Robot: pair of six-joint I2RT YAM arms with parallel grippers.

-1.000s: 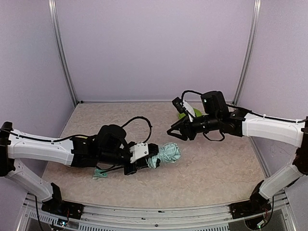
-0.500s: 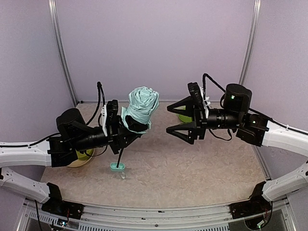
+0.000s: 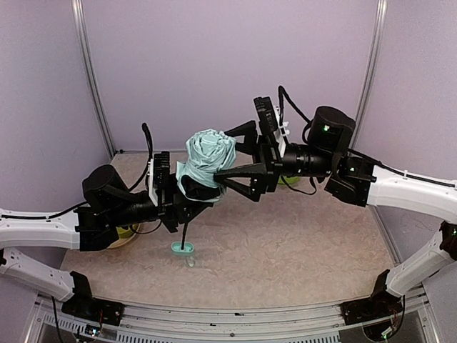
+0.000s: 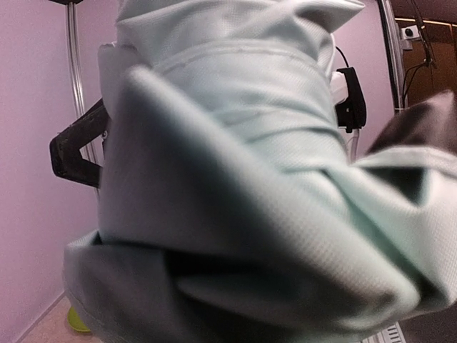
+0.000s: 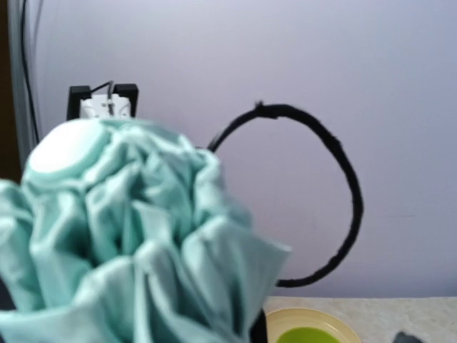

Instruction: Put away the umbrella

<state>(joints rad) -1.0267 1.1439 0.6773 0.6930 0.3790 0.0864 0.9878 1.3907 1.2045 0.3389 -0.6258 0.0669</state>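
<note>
The umbrella [image 3: 208, 158] stands upright above the table as a pale mint fabric bundle, top up. Its thin black shaft drops to the small mint handle [image 3: 181, 248] near the tabletop. My left gripper [image 3: 188, 193] is shut on the lower part of the bundle. In the left wrist view the umbrella's fabric [image 4: 235, 164] fills the frame and hides the fingers. My right gripper [image 3: 223, 154] is open wide, one finger above and one below the bundle's right side. In the right wrist view the crumpled canopy [image 5: 121, 236] sits close at the lower left.
A cream plate with a green bowl [image 3: 126, 230] lies behind the left arm, also seen as the plate [image 5: 307, 327]. Another green dish [image 3: 290, 180] peeks out behind the right arm. A black cable loop [image 5: 348, 187] hangs by the left wrist. Purple walls and metal posts [image 3: 94, 86] enclose the table.
The left arm lifted the umbrella higher and turned it from sideways to upright. The right gripper opened wide, rose and moved left up to the canopy.
</note>
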